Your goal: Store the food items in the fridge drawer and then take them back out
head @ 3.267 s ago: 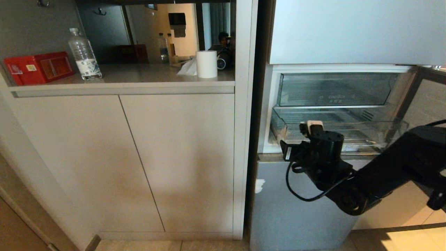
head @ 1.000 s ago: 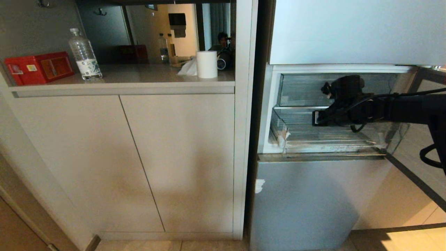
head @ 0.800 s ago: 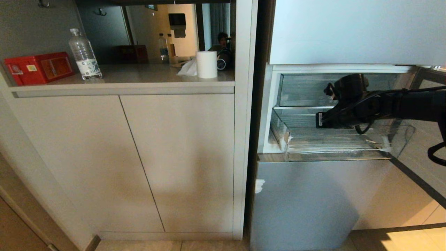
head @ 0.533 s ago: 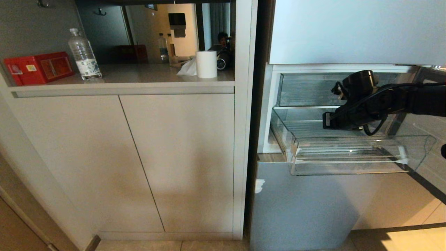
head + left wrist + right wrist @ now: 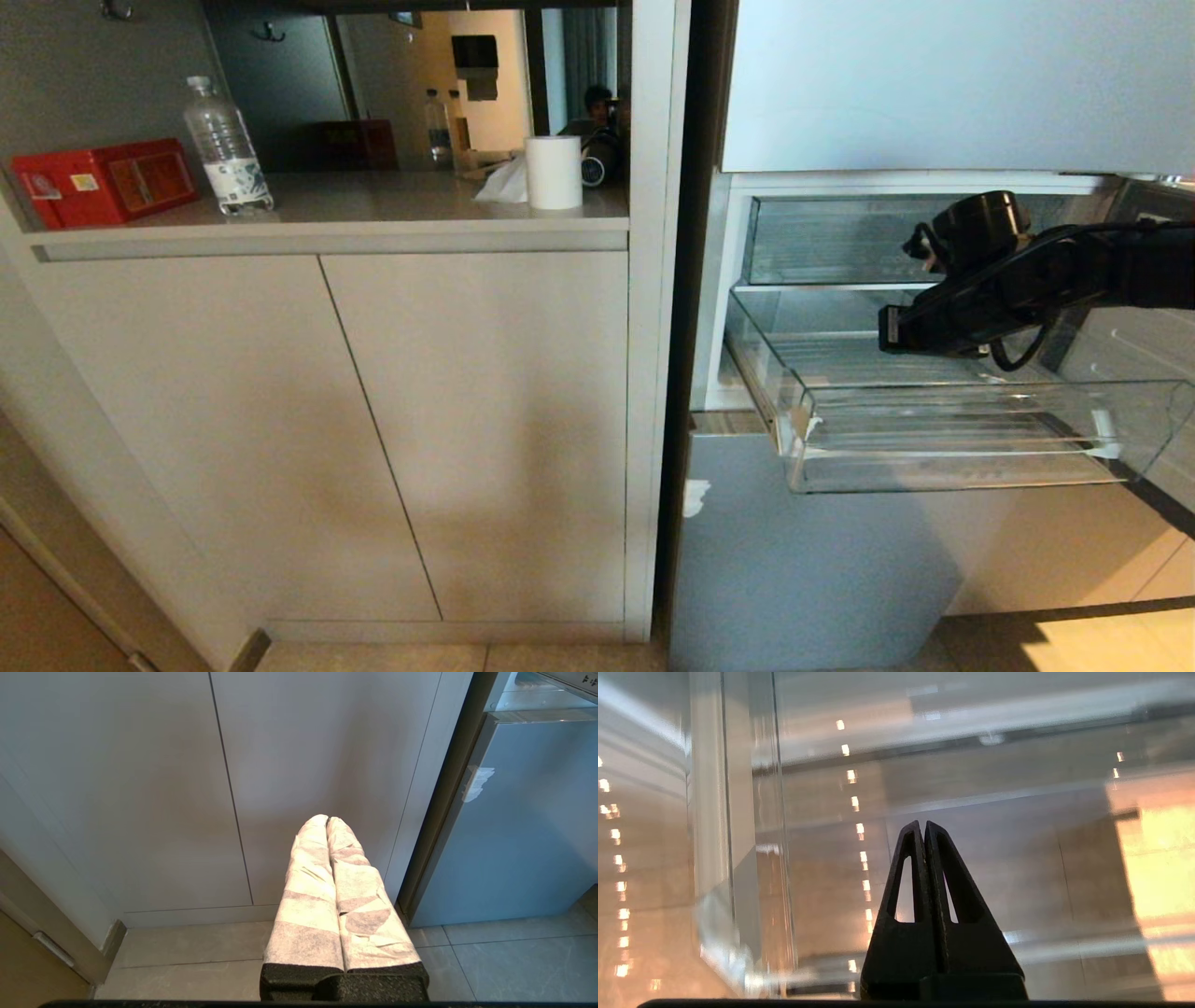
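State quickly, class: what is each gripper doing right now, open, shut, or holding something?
Left gripper: shut, holding nothing, parked by the cabinet.
Right gripper: shut, holding nothing, inside the drawer.

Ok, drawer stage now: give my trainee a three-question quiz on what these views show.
1. True or false: the fridge drawer stands pulled out from the fridge.
2. Which fits the right pincer? A: wide open above the counter; B: shut, holding nothing, down inside the drawer; C: shut on the water bottle.
3. Fill in: the left pincer is shut, low before the cabinet doors, and holds ____.

Key: 1 true. 2 B. 3 nothing. No red food items show in any view, and what can be seen of the drawer floor is bare.
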